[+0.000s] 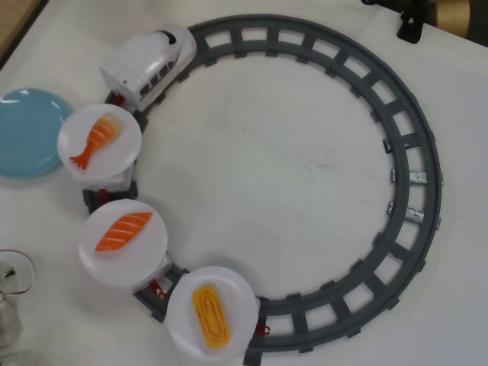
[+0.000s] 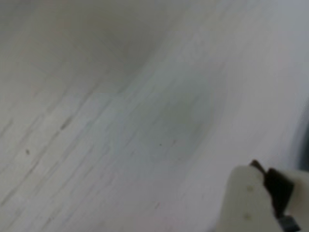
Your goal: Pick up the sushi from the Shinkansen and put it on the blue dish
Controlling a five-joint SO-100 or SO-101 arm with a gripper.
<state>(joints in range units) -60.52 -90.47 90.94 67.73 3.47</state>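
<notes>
Three round white plastic plates ride behind the white glossy toy Shinkansen point(image 1: 150, 64) in the overhead view, following the left arc of a dark grey ladder-patterned plastic track ring point(image 1: 412, 145) on a pale, faintly scratched white table point(image 1: 290, 168). The rounded train nose points toward the far side. The first plate point(image 1: 100, 142) carries an orange shrimp piece with a tail point(image 1: 97, 136). The second plate point(image 1: 123, 242) carries an orange salmon piece with white stripes point(image 1: 123, 232). The third plate point(image 1: 213, 311), nearest the bottom edge, carries the small rectangular yellow-orange egg sushi point(image 1: 210, 316), lying flat with a darker outline on top. The smooth round light-blue dish point(image 1: 27, 131) with a raised rim sits on the table at the left, just beside the first plate. It holds nothing.

In the wrist view, which is blurred, only matte white table surface shows, plus a cream plastic gripper point(image 2: 258, 200) part with a dark fitting at lower right. Whether the fingers are spread or closed cannot be told.
</notes>
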